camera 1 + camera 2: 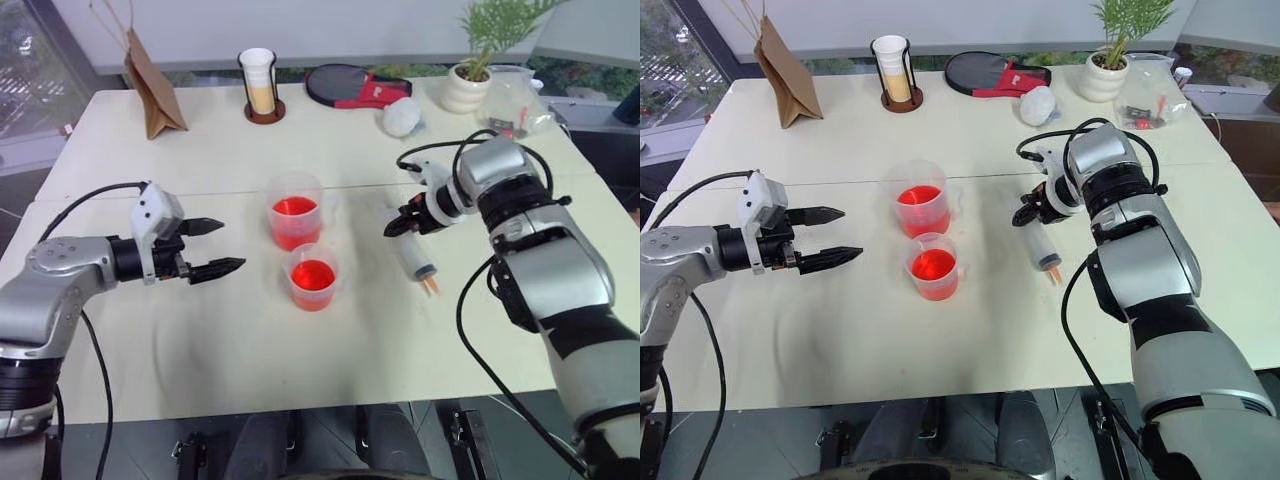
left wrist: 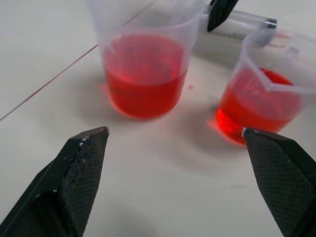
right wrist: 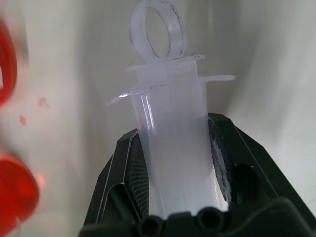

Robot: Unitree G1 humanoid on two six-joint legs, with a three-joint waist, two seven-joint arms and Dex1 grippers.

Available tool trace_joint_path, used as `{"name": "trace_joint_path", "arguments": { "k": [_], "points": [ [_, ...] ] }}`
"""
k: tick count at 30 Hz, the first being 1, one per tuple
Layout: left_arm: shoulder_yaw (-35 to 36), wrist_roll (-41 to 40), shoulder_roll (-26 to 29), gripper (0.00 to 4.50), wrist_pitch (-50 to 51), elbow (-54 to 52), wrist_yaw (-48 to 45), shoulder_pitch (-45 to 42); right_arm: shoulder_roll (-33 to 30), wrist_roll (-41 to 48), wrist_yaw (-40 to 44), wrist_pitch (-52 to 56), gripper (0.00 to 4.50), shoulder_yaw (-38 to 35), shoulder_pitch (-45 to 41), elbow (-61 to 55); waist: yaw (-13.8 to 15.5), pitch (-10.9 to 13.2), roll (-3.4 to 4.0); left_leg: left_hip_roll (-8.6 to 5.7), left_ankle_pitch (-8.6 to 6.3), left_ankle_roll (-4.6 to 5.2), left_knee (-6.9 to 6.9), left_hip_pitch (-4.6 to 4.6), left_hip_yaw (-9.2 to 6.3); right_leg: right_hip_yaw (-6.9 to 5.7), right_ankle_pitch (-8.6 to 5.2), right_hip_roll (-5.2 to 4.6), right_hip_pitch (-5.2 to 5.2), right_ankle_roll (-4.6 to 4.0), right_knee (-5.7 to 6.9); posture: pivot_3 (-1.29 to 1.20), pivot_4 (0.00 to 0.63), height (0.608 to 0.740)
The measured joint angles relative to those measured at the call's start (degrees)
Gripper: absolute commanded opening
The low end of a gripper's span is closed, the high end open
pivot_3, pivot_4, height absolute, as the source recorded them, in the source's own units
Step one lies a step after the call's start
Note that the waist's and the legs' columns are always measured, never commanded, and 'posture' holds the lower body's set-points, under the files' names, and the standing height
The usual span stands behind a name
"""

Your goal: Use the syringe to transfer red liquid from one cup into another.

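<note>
Holding red liquid [image 1: 294,208]: one cup [image 1: 295,190] and smaller cup [image 1: 312,277].

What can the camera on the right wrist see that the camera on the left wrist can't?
The right wrist view alone shows the right pincer shut around the barrel of the syringe, plus the ring at the plunger's end.

The left wrist view alone shows the left pincer wide open with nothing in it, and the two clear cups mostly in view: the taller cup and the smaller cup.

Both show the syringe, the red liquid and the white table.
</note>
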Motion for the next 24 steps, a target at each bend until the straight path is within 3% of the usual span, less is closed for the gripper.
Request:
{"name": "trace_joint_path", "arguments": {
  "k": [3, 5, 7, 10, 14, 17, 24],
  "points": [
    [1.7, -0.1, 0.6, 4.5, -0.5, 3.4, -1.1, -0.8, -3.2, 3.2, -0.5, -7.1, 1.41, -8.3, -4.1, -0.1, 0.2, 0.1, 0.16, -0.04, 0.0, 0.0, 0.0, -0.06, 0.02, 0.0, 0.0, -0.02, -0.06, 0.0, -0.01, 0.0, 0.15, 0.74],
    [2.7, -0.3, 1.0, 4.5, -1.1, 7.4, -2.1, -3.2, -4.9, 6.1, -0.4, -18.2, 1.41, -15.5, -7.7, -4.8, 0.1, 0.2, 0.16, -0.02, 0.0, 0.0, -0.08, -0.04, 0.02, -0.02, 0.0, 0.01, -0.08, 0.01, -0.01, 0.0, 0.15, 0.74],
    [2.8, -0.3, 1.2, 4.5, -1.7, 11.9, -3.7, -6.7, -4.1, 10.8, 0.0, -27.3, 1.41, -22.6, -9.9, -11.8, 0.1, 0.1, 0.14, 0.02, 0.0, 0.0, -0.13, 0.0, 0.02, -0.06, 0.0, 0.05, -0.07, 0.02, -0.01, 0.0, 0.15, 0.74],
    [0.5, 3.7, 2.4, 4.5, -5.5, 21.3, -6.6, -11.7, 0.1, 15.9, 0.8, -35.1, 1.41, -27.0, -8.6, -25.3, -0.3, 0.0, -0.08, 0.07, 0.0, 0.0, -0.18, 0.12, 0.05, -0.1, 0.0, 0.1, 0.01, 0.02, 0.15, 0.0, 0.15, 0.74],
    [-2.4, 7.6, 0.7, 4.5, -8.9, 32.1, -7.6, -20.5, 9.6, 19.3, 0.4, -41.4, 1.41, -26.9, 4.0, -37.9, -0.2, -0.2, -0.58, 0.06, 0.0, 0.0, 0.06, 0.19, -0.02, -0.1, 0.01, 0.09, 0.18, 0.03, 0.39, 0.0, 0.15, 0.74],
    [-3.6, 9.7, 0.3, 4.5, -11.6, 36.0, -9.4, -26.6, 16.3, 18.6, 0.9, -45.5, 1.41, -21.2, 12.9, -38.8, 0.2, -0.2, -0.56, -0.07, 0.01, 0.0, 0.16, 0.08, -0.01, -0.04, 0.01, -0.03, -0.03, 0.04, 0.72, 0.0, 0.15, 0.74],
    [-5.2, 10.8, -0.7, 4.5, -10.8, 36.2, -11.9, -32.5, 19.3, 14.1, 2.0, -59.1, 1.41, -16.8, 15.5, -33.0, -0.2, -0.2, -0.56, -0.12, 0.01, 0.01, 0.14, 0.05, -0.21, -0.06, 0.01, -0.01, -0.08, 0.04, 0.78, 0.0, 0.15, 0.74]
  ]
}}
